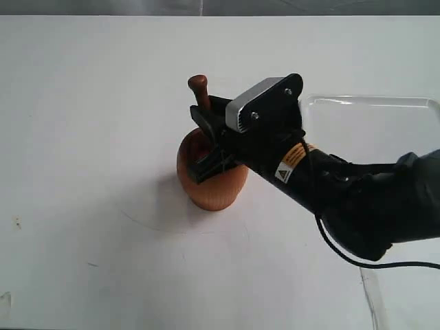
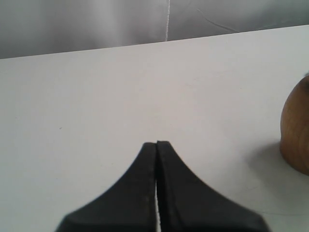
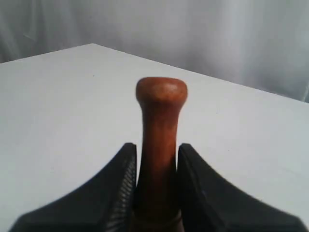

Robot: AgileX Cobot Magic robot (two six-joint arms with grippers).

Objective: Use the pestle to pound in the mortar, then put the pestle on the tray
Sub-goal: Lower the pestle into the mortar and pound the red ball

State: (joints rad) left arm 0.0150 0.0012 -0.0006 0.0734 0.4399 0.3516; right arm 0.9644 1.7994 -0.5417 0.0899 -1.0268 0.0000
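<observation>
Pestle [image 1: 199, 89] knob-up in mortar [image 1: 214, 187], right end effector [image 3: 156, 148] clamping it; left end effector [image 2: 156, 143] together

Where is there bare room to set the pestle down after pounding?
The tray, right of the mortar in the exterior view, looks bare where visible. The table left of the mortar is open. Crowded at the mortar, where the right pincer grips the pestle.

Exterior overhead, left wrist low, sharing mortar [image 1: 213, 192]
</observation>
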